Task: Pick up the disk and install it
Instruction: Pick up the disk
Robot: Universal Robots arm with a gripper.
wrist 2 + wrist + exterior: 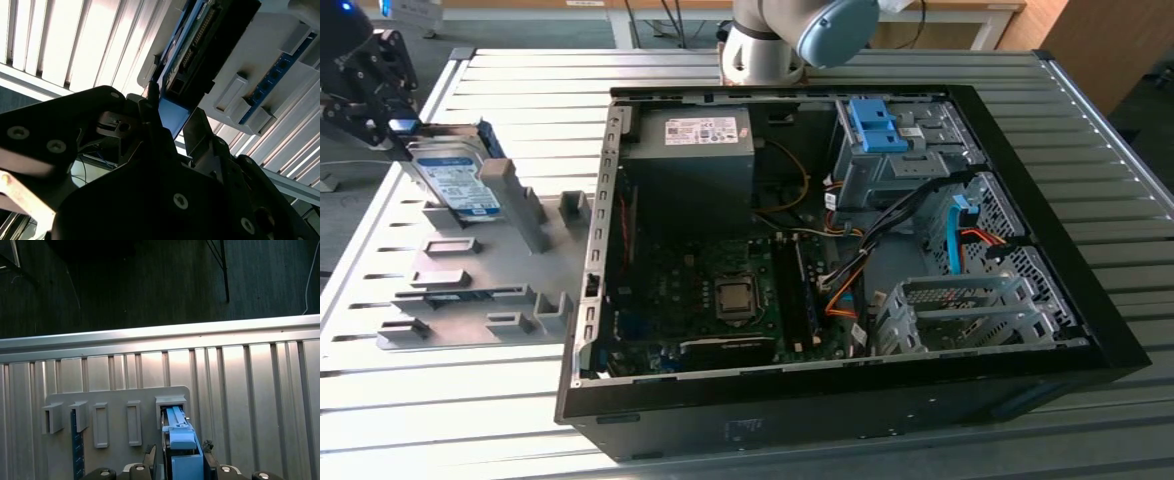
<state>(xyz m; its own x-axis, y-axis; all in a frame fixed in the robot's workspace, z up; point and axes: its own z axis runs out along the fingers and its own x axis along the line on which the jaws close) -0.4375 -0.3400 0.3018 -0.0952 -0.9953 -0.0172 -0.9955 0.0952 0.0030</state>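
The disk (458, 185), a silver drive with a white-and-blue label in a blue carrier, stands on edge in a slot of the grey holder plate (467, 290) at the exterior view's left. My gripper (416, 138) sits at its upper end. In the first wrist view the fingers (150, 456) stand on both sides of the blue carrier (181, 445), with a gap at the left one, so the gripper (182, 462) is not yet shut on it. The second wrist view has the carrier's blue edge (175, 115) between the dark fingers, and the disk's underside (215, 45) beyond them.
An open black computer case (854, 410) lies on the slatted metal table (1067, 130). Inside are a grey power-supply box (694, 150), a grey bay with a blue bracket (881, 125), a perforated metal cage (961, 310), a motherboard and loose cables. The arm's base (781, 40) stands behind the case.
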